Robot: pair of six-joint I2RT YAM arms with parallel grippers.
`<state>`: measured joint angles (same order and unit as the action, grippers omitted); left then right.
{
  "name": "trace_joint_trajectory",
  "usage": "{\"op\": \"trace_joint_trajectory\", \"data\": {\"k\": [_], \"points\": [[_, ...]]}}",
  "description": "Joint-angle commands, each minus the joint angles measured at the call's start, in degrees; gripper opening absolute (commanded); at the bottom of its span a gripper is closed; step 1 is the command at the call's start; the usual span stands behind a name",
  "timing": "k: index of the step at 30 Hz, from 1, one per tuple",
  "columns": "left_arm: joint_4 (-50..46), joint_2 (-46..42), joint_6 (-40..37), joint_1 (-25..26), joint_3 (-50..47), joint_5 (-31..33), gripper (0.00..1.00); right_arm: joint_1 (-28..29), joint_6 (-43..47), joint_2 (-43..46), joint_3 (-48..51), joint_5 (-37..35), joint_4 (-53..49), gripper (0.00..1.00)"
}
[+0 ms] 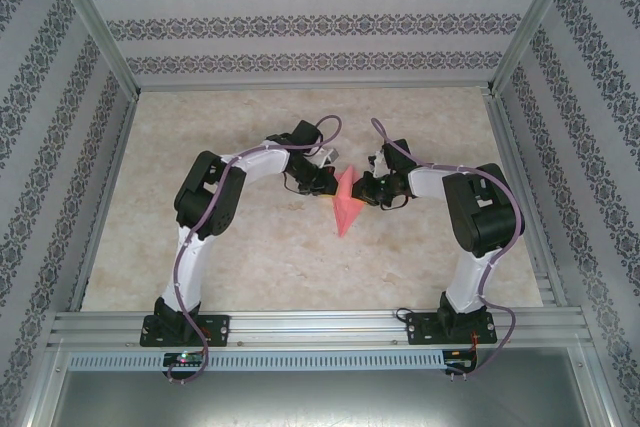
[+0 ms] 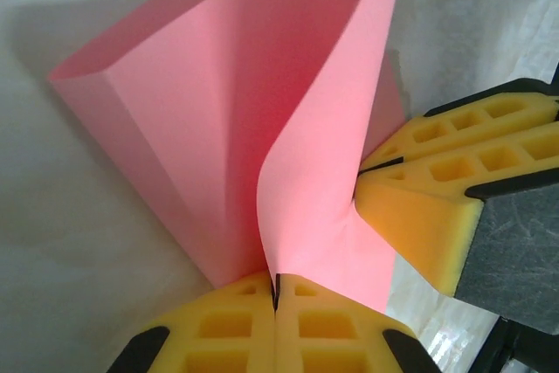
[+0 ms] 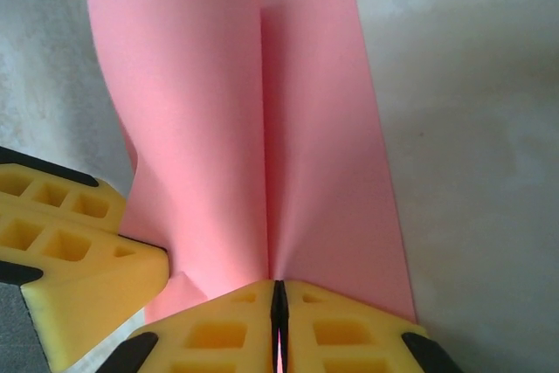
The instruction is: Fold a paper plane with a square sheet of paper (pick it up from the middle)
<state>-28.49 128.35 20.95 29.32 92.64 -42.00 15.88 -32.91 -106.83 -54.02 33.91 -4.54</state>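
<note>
The square sheet of paper (image 1: 346,205) is salmon pink and stands folded into a narrow pointed shape like a paper plane, tip toward the near edge, held on the table between both arms. My left gripper (image 1: 329,179) is shut on one edge of it. In the left wrist view its yellow fingers (image 2: 227,325) pinch the curved pink flap (image 2: 306,155) at the bottom. My right gripper (image 1: 363,187) is shut on the central crease (image 3: 264,128), jaws pressed together at the bottom (image 3: 279,303). Each wrist view also shows the other arm's yellow fingers (image 2: 437,172) (image 3: 70,242) beside the paper.
The table (image 1: 250,257) is pale marbled beige, fenced by aluminium rails (image 1: 310,325) at the near edge and patterned walls (image 1: 300,22) on the other sides. Both arm bases (image 1: 185,329) (image 1: 448,325) sit on the near rail.
</note>
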Motion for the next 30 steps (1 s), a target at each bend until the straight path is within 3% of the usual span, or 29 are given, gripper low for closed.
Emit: {"op": "trace_joint_trajectory", "data": {"k": [1,25,30], "points": [[-2.4,2.2,-2.1,0.7,1.9,-0.8,0.05,0.6,1.8,-0.6,0.2,-1.7,-2.8,0.12],[-6.4,5.6,-6.0,0.7,2.5,3.5,0.06,1.8,0.6,4.9,-0.5,0.2,-1.6,0.10],[-6.8,5.4,-6.4,0.7,2.4,3.6,0.06,1.9,0.7,2.9,-1.7,0.3,-1.6,0.10]]}}
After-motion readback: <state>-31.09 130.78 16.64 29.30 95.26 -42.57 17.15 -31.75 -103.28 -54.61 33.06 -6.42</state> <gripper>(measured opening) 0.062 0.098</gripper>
